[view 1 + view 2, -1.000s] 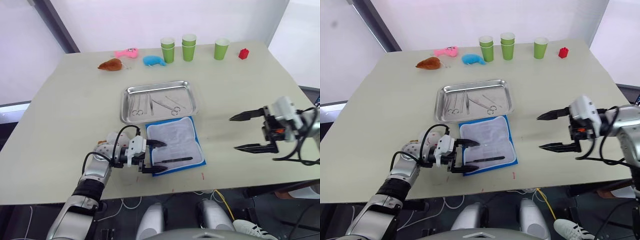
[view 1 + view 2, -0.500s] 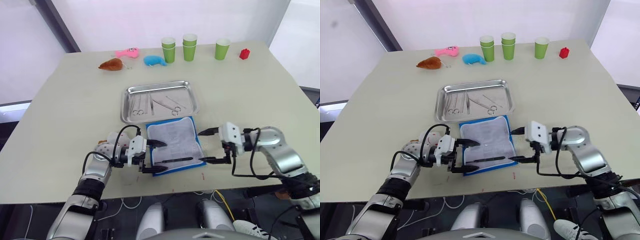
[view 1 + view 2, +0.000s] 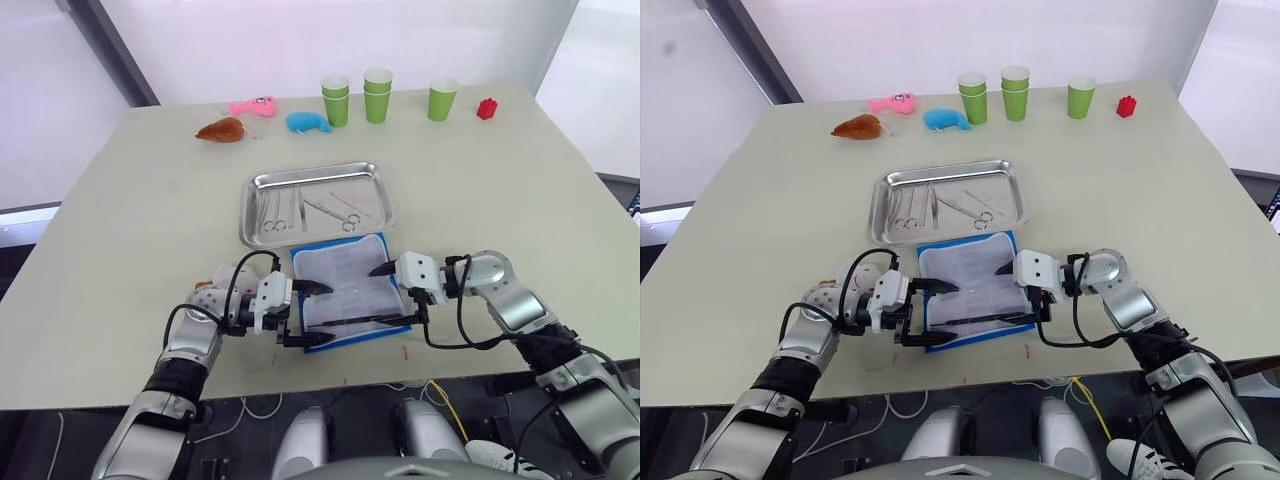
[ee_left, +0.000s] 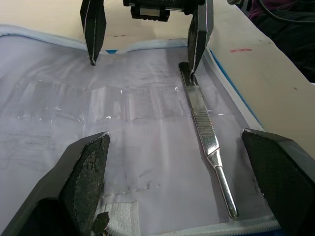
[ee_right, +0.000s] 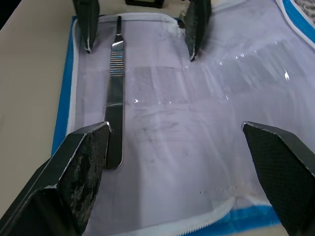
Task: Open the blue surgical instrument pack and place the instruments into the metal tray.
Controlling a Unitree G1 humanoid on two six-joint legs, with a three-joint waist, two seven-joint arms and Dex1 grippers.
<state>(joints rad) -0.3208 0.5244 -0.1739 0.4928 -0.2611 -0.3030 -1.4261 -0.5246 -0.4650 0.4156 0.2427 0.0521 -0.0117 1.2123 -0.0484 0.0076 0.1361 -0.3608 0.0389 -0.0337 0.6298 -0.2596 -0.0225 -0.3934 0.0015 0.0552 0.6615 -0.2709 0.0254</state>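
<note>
The shallow rectangular stainless steel tray gleams glossy. The bright blue fabric case shows matt pale cloth lining with clear glossy plastic pockets. The slim ribbed metal handle shines.

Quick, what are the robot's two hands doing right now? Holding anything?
Left tool: open, holding nothing, at the left edge of the blue surgical instrument pack.
Right tool: open, holding nothing, at the pack's right edge.

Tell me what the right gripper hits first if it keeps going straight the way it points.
Probably the left gripper, facing it across the open blue pack. The right gripper is open; one finger already sits at the thin handle.
</note>
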